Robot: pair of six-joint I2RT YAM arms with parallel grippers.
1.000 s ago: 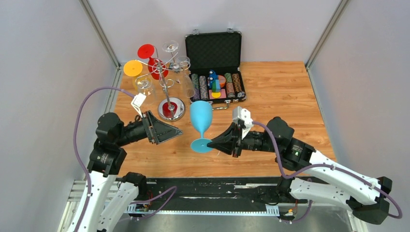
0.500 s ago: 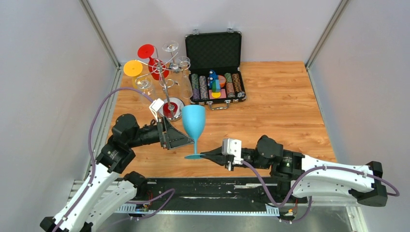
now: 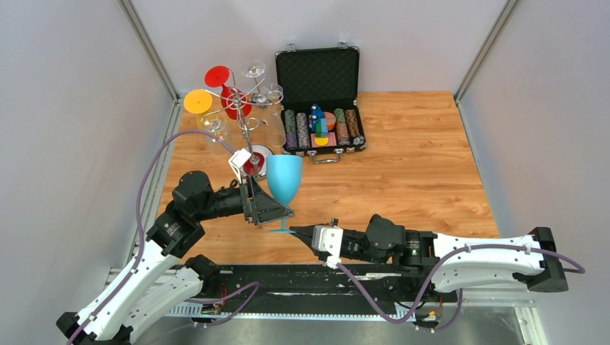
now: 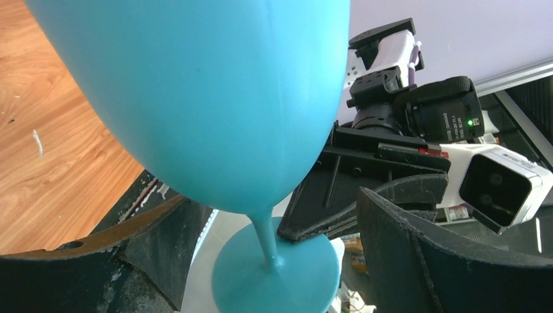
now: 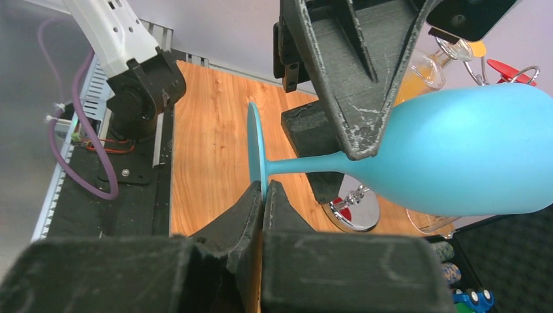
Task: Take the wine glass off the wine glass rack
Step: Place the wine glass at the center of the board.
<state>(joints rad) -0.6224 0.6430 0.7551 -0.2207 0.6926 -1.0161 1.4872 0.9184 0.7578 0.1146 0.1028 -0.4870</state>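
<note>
Since a second ago the blue wine glass (image 3: 284,180) has drifted left and is now held upright in the air just in front of the wine glass rack (image 3: 260,152), off its wire arms. The right gripper (image 3: 297,231) has its jaws clamped on the rim of the glass's foot. The left gripper (image 3: 284,212) has moved in, its jaws spread wide either side of the stem.

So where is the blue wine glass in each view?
Top external: blue wine glass left of centre, between the two arms.
Left wrist: blue wine glass fills the upper left.
Right wrist: blue wine glass seen sideways, bowl at right.
Shared landmark: right gripper pinching its foot.
</note>
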